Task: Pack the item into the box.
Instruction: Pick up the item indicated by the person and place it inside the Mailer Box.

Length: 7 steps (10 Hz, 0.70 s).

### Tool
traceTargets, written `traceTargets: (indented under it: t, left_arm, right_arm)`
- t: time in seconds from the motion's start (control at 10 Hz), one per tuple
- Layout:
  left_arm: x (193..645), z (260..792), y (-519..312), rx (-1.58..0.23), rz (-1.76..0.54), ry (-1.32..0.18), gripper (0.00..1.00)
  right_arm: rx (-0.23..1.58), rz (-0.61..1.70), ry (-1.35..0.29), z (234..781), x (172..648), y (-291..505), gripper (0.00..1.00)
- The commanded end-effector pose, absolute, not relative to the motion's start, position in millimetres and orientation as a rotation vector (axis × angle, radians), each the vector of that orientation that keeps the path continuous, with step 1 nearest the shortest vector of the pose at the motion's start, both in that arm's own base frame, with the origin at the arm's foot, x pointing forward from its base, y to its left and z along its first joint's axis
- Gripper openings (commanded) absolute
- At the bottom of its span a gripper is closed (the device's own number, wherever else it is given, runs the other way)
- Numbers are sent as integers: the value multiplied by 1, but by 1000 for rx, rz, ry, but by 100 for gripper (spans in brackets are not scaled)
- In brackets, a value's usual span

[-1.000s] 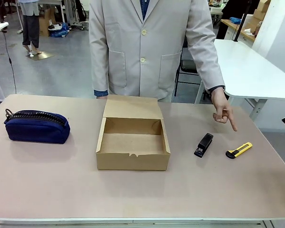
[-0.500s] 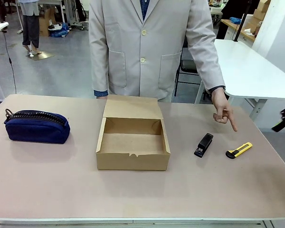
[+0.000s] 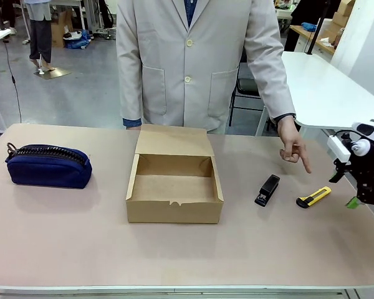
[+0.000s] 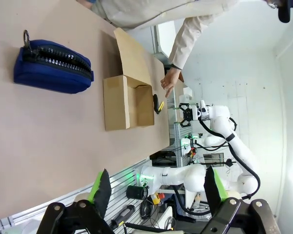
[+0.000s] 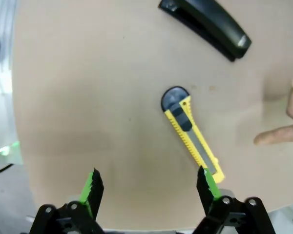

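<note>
Front view: the item (image 3: pixel 313 198) lies on the desk at the right, past the stapler (image 3: pixel 267 190) and well right of the box (image 3: pixel 174 212). Its long axis runs diagonally, black end nearer. The right pincer (image 3: pixel 355 187) hangs just right of it, spread wide and empty.

Left wrist view: the left pincer (image 4: pixel 157 187) is wide open, empty, and far off to the left.

Right wrist view: the item (image 5: pixel 191 134) lies ahead of the spread pads, slanted. The right arm is clearly nearer.
</note>
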<state>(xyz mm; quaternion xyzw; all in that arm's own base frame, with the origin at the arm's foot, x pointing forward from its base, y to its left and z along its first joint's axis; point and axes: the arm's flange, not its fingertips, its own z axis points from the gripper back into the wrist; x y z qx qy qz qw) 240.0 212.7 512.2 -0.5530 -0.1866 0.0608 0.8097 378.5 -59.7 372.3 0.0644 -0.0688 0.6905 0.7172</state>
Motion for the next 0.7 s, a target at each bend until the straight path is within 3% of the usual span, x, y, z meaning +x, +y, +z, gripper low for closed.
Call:
traceTargets:
  t: [0.0,0.1,0.2,0.4,0.6]
  left_arm:
    - [240,516,212,-1198,111,-422,100]
    - [240,516,212,-1198,111,-422,100]
    - [240,516,212,-1198,111,-422,100]
    - [240,516,212,-1198,111,-422,100]
    - [240,516,212,-1198,111,-422,100]
  right_arm:
    - [170,1554,-153,397,362,-57,100]
    - [143,1528,-152,372,379,-60,100]
    - [90,1525,-43,355,394,-55,100]
    - [6,1497,-118,343,412,-56,100]
    - [-14,1497,-83,329,425,-55,100]
